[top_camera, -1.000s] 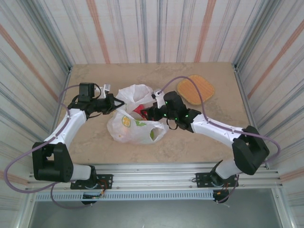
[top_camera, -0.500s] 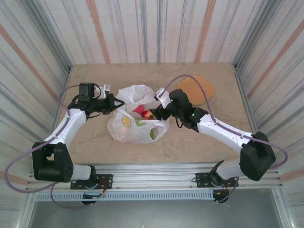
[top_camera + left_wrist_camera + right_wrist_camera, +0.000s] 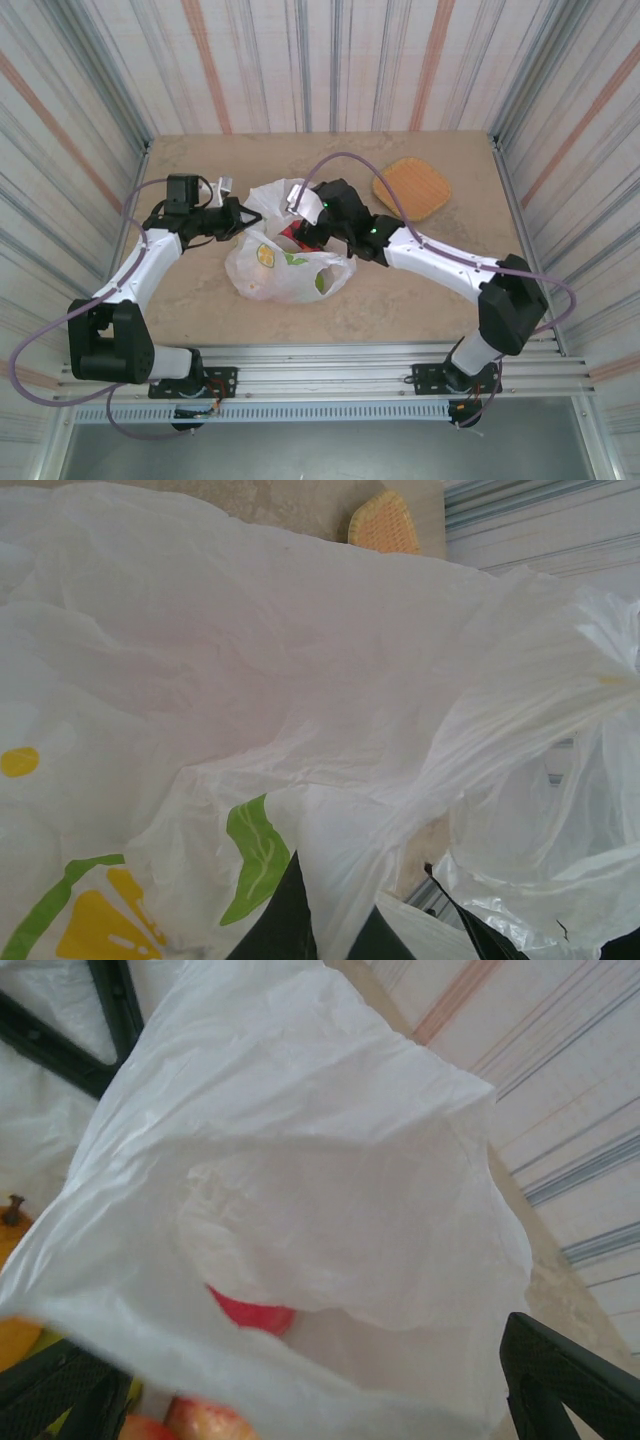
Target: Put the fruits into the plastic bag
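The table [image 3: 400, 310] lies under both my grippers. On it, between them, sits the bag [image 3: 285, 270] [image 3: 300, 680] [image 3: 300, 1160], its mouth turned up. The tray [image 3: 412, 187] [image 3: 385, 530] lies flat on the far side of my right gripper, apart from the bag. My left gripper [image 3: 238, 220] [image 3: 375, 920] is pressed together on the bag's near edge, with film bunched between its jaws. My right gripper [image 3: 308, 225] [image 3: 300, 1360] hangs over the mouth, jaws spread wide and gripping nothing, with loose film draped between them. The fruits are in the bag below those jaws: a red one [image 3: 292, 236] [image 3: 250, 1313] under a fold midway, an orange [image 3: 12, 1235] beside one finger, and a reddish apple [image 3: 205, 1422] nearest me.
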Robot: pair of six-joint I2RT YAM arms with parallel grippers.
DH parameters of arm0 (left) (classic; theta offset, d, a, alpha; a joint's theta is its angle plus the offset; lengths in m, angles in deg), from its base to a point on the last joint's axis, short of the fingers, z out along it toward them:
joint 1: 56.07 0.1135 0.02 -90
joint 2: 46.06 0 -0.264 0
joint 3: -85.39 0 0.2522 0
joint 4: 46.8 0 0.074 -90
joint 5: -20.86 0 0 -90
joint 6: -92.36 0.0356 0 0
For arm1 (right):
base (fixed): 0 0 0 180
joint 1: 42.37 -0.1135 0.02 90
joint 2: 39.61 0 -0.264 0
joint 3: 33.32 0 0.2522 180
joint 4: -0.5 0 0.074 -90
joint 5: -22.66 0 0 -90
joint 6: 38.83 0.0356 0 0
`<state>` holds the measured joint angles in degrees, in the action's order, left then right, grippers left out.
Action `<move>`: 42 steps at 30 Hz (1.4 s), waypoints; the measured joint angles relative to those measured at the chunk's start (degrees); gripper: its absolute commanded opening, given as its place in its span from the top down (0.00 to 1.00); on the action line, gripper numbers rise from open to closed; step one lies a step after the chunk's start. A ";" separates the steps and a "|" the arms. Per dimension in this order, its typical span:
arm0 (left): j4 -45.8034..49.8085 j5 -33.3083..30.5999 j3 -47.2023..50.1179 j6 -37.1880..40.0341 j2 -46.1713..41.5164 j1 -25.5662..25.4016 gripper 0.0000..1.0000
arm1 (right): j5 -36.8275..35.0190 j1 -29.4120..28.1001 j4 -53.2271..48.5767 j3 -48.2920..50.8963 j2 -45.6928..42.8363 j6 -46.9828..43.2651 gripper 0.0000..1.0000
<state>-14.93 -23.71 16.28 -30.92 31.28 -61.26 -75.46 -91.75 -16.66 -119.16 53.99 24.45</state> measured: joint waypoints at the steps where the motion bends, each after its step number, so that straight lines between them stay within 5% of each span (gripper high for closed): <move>1: 0.00 0.00 0.00 0.00 0.02 0.00 0.95 | -0.81 -0.15 -0.02 -1.11 1.18 -0.55 0.20; 6: 0.00 0.00 0.00 0.00 0.04 0.00 0.95 | -2.67 -0.44 -0.11 -3.13 4.33 -1.92 0.59; 11: 0.02 -0.46 0.00 0.02 0.04 0.00 0.93 | -0.52 0.39 -0.63 -3.13 4.26 1.77 0.81; 16: 0.07 -2.14 0.00 0.46 -0.04 0.39 0.67 | 8.70 5.31 0.70 0.22 1.99 13.60 1.00; 24: 0.92 -7.58 0.37 3.08 -5.81 1.51 0.25 | 23.93 11.65 5.49 3.32 1.01 35.71 1.00; 31: 2.69 -17.16 -0.20 10.62 -19.74 -1.33 0.20 | 32.22 14.19 6.49 3.28 1.01 45.88 1.00; 35: 3.26 -22.64 -1.70 19.43 -25.03 -12.33 0.20 | 34.77 15.50 6.62 2.73 1.55 48.33 1.00; 42: 5.25 -23.32 -3.10 34.62 -23.63 -34.10 0.21 | 37.86 16.92 7.02 2.12 3.34 50.31 1.00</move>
<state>-9.69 -47.03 13.18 3.70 7.66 -95.36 -37.60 -74.84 -9.64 -117.04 57.34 74.77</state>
